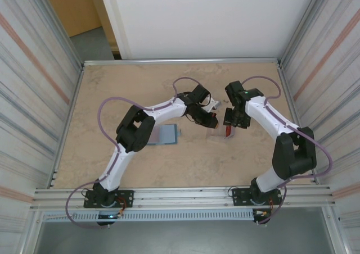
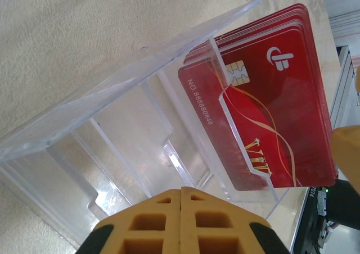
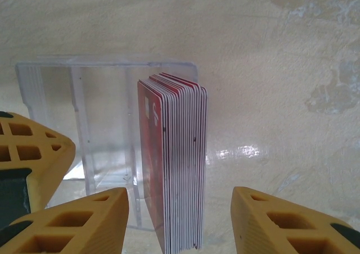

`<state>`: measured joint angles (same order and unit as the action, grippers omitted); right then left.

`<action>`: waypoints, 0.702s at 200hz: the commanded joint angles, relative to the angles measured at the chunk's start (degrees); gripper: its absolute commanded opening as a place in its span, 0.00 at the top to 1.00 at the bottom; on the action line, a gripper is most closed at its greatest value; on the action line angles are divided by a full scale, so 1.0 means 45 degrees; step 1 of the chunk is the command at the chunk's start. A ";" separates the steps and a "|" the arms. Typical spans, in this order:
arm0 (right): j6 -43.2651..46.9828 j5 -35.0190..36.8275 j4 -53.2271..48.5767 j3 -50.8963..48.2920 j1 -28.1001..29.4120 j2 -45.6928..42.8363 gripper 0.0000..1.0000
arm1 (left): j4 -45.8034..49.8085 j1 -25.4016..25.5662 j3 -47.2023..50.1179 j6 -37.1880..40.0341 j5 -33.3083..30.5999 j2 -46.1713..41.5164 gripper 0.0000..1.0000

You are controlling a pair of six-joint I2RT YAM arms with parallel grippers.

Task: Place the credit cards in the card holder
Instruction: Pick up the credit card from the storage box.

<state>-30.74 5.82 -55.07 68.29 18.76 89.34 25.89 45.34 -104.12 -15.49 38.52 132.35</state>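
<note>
A stack of several red credit cards [image 3: 181, 164] stands on edge in the end slot of a clear plastic case [image 3: 84, 96]. My right gripper [image 3: 180, 195] is open, one finger on each side of the stack, touching neither side. In the left wrist view the front credit card [image 2: 281, 96] shows a chip and gold marks, and my left gripper [image 2: 181, 195] is almost shut, most likely with the thin wall of the clear plastic case [image 2: 129, 125] between its tips. From above, both grippers [image 1: 211, 122] [image 1: 230, 125] meet mid-table over the credit cards [image 1: 228, 131]. The blue card holder [image 1: 167, 134] lies flat to their left.
Metal rails [image 1: 180, 195] border the sandy table [image 1: 112, 91] at the front, and corrugated walls stand along both sides. The left arm's elbow [image 1: 135, 131] hangs just left of the card holder. Bare table lies in front of the cards.
</note>
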 commanded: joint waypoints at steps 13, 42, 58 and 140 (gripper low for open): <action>0.0308 0.0579 -0.0290 0.0427 0.0259 0.0592 0.51 | 0.0189 -0.0037 0.0491 -0.0192 -0.0018 -0.0103 1.00; 0.0311 0.0824 -0.0374 0.0385 0.0418 0.0679 0.51 | 0.0145 -0.0037 0.0621 -0.0129 -0.0069 -0.0171 1.00; 0.0321 0.0854 -0.0446 0.0424 0.0438 0.0775 0.51 | 0.0096 -0.0017 0.0672 -0.0151 -0.0100 -0.0186 1.00; 0.0442 0.1095 -0.0840 0.0625 0.0450 0.0703 0.58 | 0.0104 -0.0017 0.0695 -0.0270 -0.0021 -0.0082 1.00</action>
<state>-29.65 9.19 -56.31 68.93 20.32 92.66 23.90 45.10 -102.63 -16.40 39.22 132.03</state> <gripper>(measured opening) 0.418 0.059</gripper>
